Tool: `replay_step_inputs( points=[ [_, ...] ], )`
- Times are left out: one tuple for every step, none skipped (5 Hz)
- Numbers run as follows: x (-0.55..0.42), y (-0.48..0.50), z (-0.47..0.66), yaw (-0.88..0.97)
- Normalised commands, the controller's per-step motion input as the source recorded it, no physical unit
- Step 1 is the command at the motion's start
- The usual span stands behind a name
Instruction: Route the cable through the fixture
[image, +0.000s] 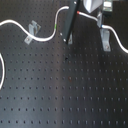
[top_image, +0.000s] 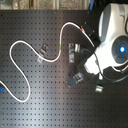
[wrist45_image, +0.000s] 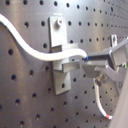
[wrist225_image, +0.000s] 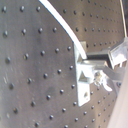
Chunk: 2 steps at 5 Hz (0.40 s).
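The white cable (top_image: 20, 47) waves across the black perforated board in both exterior views. It passes a small metal fixture (image: 33, 29), carries a green band (image: 54, 23), and rises toward my gripper (image: 67, 34). The green band (top_image: 60, 48) and a red mark (top_image: 81, 30) show in the second exterior view. In the first wrist view the gripper (wrist45_image: 92, 61) is shut on the cable (wrist45_image: 30, 47) right beside a metal clip fixture (wrist45_image: 60, 60), with the cable lying across the clip's slot. The second wrist view shows the same fixture (wrist225_image: 85, 75) and the cable (wrist225_image: 62, 22).
Another fixture (image: 105, 37) stands toward the first exterior view's right, with cable running past it. In the second exterior view more fixtures sit lower on the board (top_image: 76, 79) (top_image: 99, 87). The white arm body (top_image: 115, 40) covers the second exterior view's right.
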Motion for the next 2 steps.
replay_step_inputs(
  points=[
    [-0.120,-0.082,0.01,0.10],
    [-0.278,-0.095,0.05,0.13]
  ],
)
